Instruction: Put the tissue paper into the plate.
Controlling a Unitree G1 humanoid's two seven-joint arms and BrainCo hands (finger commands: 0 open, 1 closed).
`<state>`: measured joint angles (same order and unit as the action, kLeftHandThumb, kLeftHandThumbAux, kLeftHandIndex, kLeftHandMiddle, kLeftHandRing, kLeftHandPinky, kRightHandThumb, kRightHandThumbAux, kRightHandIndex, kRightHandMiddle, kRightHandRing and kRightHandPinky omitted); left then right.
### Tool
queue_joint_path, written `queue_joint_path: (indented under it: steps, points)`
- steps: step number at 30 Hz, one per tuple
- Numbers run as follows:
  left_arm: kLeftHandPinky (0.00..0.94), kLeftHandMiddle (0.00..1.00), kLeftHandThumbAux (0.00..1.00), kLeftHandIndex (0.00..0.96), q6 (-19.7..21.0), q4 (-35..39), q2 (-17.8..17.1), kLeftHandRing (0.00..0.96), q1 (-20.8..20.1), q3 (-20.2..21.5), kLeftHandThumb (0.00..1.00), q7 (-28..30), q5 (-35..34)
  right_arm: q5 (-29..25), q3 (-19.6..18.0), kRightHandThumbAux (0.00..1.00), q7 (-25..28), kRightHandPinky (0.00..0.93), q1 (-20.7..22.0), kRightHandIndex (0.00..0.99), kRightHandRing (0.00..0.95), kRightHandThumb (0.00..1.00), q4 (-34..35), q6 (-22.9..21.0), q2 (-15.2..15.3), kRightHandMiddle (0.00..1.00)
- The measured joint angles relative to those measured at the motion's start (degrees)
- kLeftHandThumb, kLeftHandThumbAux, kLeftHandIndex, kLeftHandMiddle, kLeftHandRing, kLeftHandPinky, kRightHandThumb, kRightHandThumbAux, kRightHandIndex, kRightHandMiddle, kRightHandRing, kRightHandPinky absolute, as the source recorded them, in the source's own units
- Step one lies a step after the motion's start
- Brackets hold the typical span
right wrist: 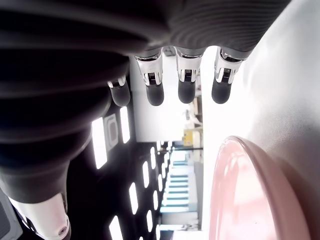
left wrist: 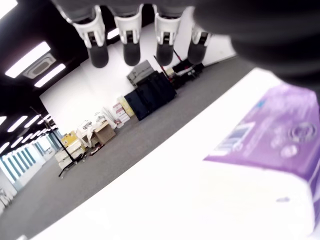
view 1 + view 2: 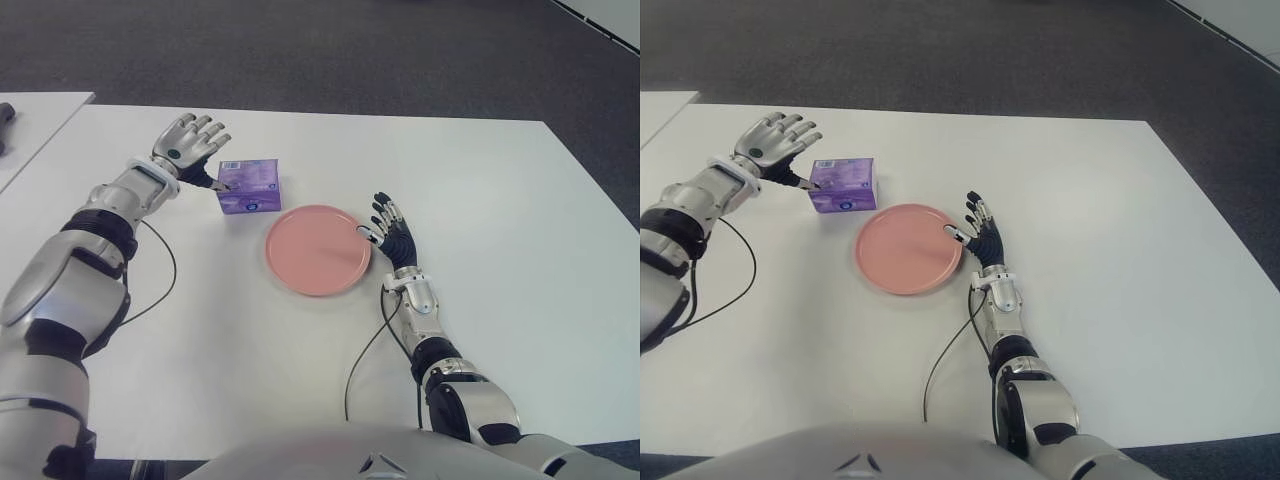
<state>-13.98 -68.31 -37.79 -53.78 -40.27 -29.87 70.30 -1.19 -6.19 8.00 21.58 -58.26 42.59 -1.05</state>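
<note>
A purple tissue pack (image 3: 250,187) lies flat on the white table (image 3: 480,200), just behind and left of the round pink plate (image 3: 318,249). My left hand (image 3: 192,143) is at the pack's left side with its fingers spread; the thumb reaches the pack's left edge and nothing is held. The left wrist view shows the pack (image 2: 272,150) close under the straight fingers (image 2: 131,40). My right hand (image 3: 390,225) shows at the plate's right rim, its fingers straight and holding nothing, with the plate's edge (image 1: 250,195) beside it in the right wrist view.
A second white table (image 3: 35,115) stands at the far left with a dark object (image 3: 6,113) on it. Thin black cables (image 3: 165,265) trail from both arms across the tabletop. Dark carpet (image 3: 330,55) lies beyond the far edge.
</note>
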Motion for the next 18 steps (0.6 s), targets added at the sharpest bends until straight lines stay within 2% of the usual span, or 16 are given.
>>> queue_joint_path:
  steps: [9,18]
  points:
    - [0.000,0.000,0.298,0.000,1.64,-5.17,3.22,0.000,-2.22,-5.26,0.080,-1.47,0.42,-0.01,-0.20,0.706,0.27,0.055,0.02,0.062,0.013,0.096,-0.07,0.08,-0.01,0.030]
    - [0.000,0.000,0.334,0.000,0.41,-7.03,6.29,0.000,-2.14,-5.98,0.063,-1.97,-1.87,-0.01,-0.26,0.706,0.32,0.055,0.04,0.062,0.013,0.096,-0.07,0.20,-0.03,0.030]
